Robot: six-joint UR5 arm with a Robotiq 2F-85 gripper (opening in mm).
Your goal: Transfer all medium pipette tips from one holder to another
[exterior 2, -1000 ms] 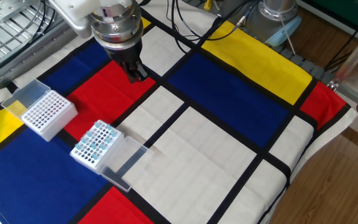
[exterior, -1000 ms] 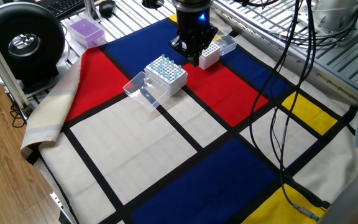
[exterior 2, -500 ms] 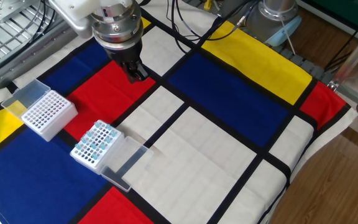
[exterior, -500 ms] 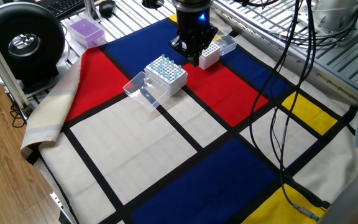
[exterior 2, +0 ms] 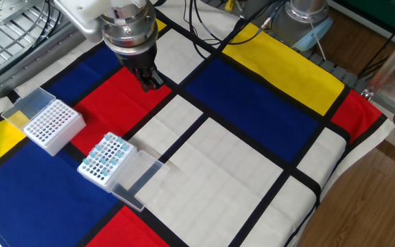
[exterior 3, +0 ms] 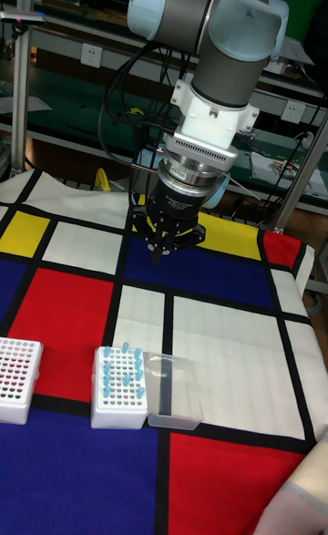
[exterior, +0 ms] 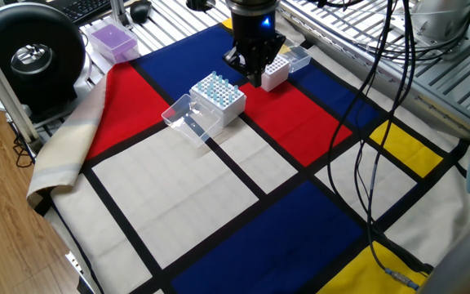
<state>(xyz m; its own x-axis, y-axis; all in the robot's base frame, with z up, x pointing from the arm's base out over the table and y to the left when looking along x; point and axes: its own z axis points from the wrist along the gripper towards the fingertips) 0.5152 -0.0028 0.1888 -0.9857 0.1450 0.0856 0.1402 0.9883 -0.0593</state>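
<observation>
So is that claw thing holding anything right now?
Gripper: fingers look closed together, above a white patch of the cloth; too small to tell if a tip is pinched between them.

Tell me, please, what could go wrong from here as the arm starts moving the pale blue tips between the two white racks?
The two-finger gripper hangs over white cloth, off both racks, so a straight descent would miss. The pale blue translucent tips stand close together; grasping one may disturb neighbours. The rack's clear open lid lies beside it and could be snagged.
</observation>
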